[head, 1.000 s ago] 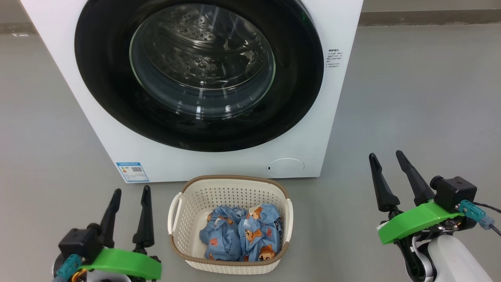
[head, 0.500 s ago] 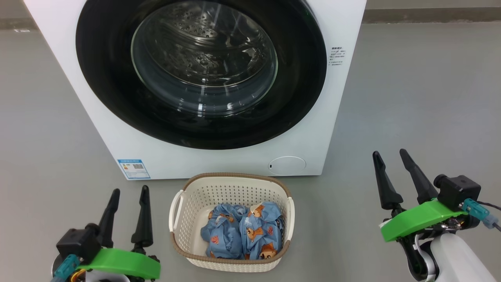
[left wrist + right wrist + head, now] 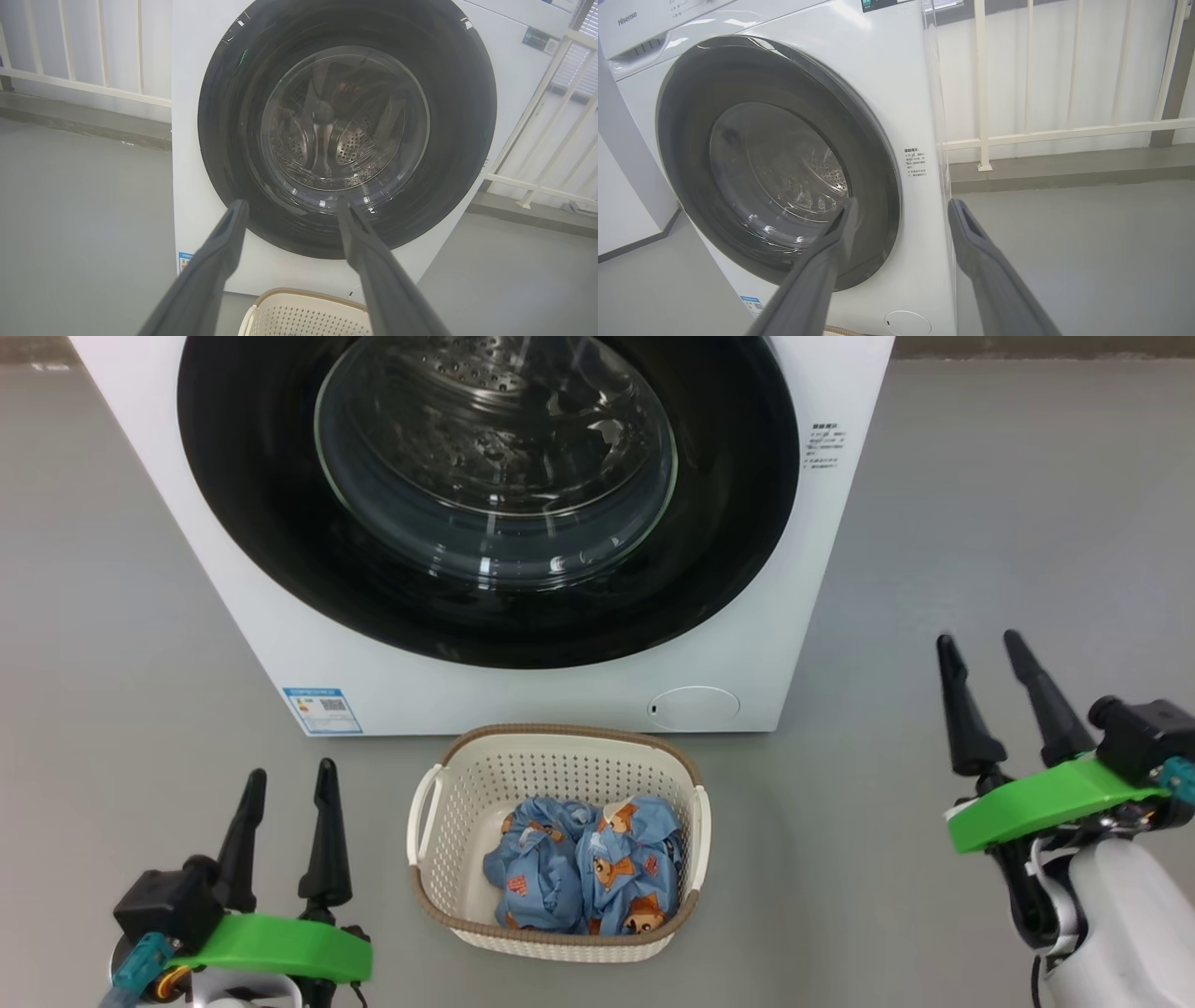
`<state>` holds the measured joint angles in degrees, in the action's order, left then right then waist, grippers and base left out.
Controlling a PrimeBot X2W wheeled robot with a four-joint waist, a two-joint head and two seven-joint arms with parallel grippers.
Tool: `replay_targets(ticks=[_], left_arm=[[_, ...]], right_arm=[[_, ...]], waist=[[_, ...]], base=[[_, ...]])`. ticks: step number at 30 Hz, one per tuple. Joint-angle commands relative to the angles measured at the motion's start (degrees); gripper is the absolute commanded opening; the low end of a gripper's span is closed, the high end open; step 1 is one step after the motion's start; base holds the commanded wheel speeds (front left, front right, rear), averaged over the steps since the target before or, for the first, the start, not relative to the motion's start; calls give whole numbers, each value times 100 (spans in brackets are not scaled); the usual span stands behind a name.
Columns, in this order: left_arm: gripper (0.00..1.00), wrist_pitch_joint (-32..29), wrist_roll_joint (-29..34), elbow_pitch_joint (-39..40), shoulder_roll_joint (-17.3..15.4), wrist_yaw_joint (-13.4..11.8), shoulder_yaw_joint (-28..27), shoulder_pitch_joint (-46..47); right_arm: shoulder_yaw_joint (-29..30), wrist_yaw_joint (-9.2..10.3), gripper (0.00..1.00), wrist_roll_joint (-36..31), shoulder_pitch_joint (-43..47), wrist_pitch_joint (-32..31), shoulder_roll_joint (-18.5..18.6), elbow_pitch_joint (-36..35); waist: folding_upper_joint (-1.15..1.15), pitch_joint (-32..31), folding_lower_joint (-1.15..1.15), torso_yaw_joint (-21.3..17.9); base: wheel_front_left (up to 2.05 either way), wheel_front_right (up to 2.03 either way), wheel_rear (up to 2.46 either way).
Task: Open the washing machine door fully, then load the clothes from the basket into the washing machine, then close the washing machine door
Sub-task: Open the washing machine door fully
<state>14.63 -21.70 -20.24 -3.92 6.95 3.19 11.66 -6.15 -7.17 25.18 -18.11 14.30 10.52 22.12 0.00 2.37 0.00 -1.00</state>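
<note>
**A:** Well, head view: the round, glossy black-rimmed glass washing machine door [image 3: 495, 476] sits shut on the white boxy washing machine [image 3: 280, 653]. Just before it, the cream perforated plastic basket [image 3: 560, 735] holds the light blue bear-print clothes [image 3: 583, 873].

**B:** Grippers?

**A:** Either side of the basket, the left gripper [image 3: 291, 771] and right gripper [image 3: 978, 638] are spread wide and empty. Wrist views: both face the door, probably to open it.

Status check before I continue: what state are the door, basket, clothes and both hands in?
washing machine door: shut.
basket: upright on the floor, loaded.
clothes: bunched inside the basket.
left hand: open, empty.
right hand: open, empty.
</note>
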Motion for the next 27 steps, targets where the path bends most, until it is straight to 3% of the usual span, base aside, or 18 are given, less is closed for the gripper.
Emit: replay_targets(ticks=[1, 5, 6, 7, 8, 10, 11, 27], left_arm=[[100, 37, 8, 180, -54, -23, -197, 239], [100, 37, 18, 215, -28, -15, -210, 265], [100, 37, 28, 223, -24, -13, -220, 270], [100, 37, 42, 233, -20, -12, -227, 275], [100, 37, 53, 247, -17, -10, -231, 288], [100, 37, 75, 272, -11, -5, -233, 316], [100, 37, 85, 281, -9, -3, -231, 331], [100, 37, 188, 373, -21, 34, -165, 622]], right_arm=[[-45, -32, 100, 34, -246, 70, 99, -119], [56, -32, 100, 101, -400, 70, 200, -121], [78, -32, 90, 122, -437, 70, 217, -119], [97, -32, 47, 147, -476, 70, 237, -113], [117, -32, 38, 174, -522, 70, 262, -108], [164, -32, 7, 263, -627, 70, 297, -108], [181, -32, 0, 310, -681, 70, 324, -99], [158, -32, 0, 2639, -1877, -232, 1104, 138]], waist=[[0, 53, 0, 33], [0, 149, 0, 78], [0, 165, 0, 86], [0, 189, 0, 97], [0, 224, 0, 109], [0, 289, 0, 130], [0, 322, 0, 142], [0, 929, 0, 385]], base=[[0, 0, 0], [0, 0, 0], [0, 0, 0], [0, 0, 0], [0, 0, 0], [0, 0, 0], [0, 0, 0], [0, 0, 0]])
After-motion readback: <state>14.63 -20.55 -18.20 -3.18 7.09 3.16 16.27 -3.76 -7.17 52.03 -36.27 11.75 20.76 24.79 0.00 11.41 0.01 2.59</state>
